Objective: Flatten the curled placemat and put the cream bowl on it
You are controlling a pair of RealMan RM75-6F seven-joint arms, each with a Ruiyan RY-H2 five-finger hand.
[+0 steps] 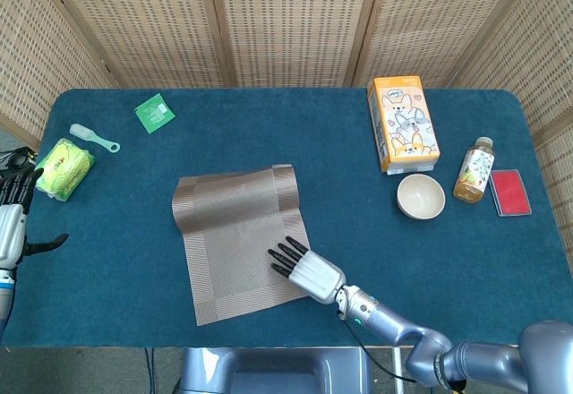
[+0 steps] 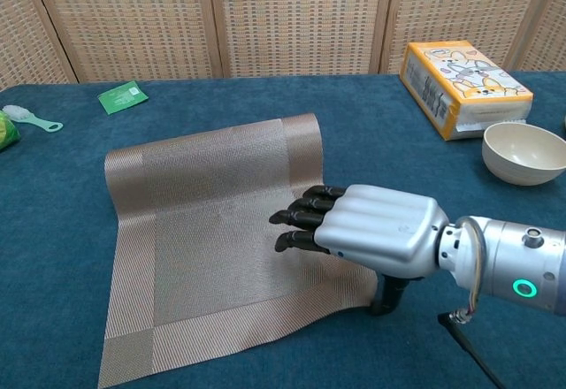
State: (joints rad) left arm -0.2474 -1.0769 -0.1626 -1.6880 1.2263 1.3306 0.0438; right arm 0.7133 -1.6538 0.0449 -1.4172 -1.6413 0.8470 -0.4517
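Head view: the right hand [image 1: 304, 269] lies palm-down over the near right part of the placemat [image 1: 235, 233], fingers straight and close together, gripping nothing — whether they press the weave or ride just above it cannot be told.

Chest view: the same right hand [image 2: 367, 232] covers the mat's right border, its dark fingertips [image 2: 292, 221] pointing left toward the centre of the placemat [image 2: 208, 230].

Placemat: spread over the middle of the blue table [image 1: 134, 260], long axis running near to far; its far edge is lifted in a curl, clearest at the far right corner.

Key relation: the curl lies beyond the fingertips, toward the screen — a flattening stroke would, by this reading, need to travel away from the robot along the mat's long axis.

Cream bowl: upright and empty [image 1: 421, 196], well to the right of the mat, beside the orange carton [image 1: 402, 122]; not yet on the mat.

Nearer hand: the right, for both mat and bowl.

Left hand: at the far left table edge [image 1: 12, 219], well apart from the mat, fingers apart, holding nothing.
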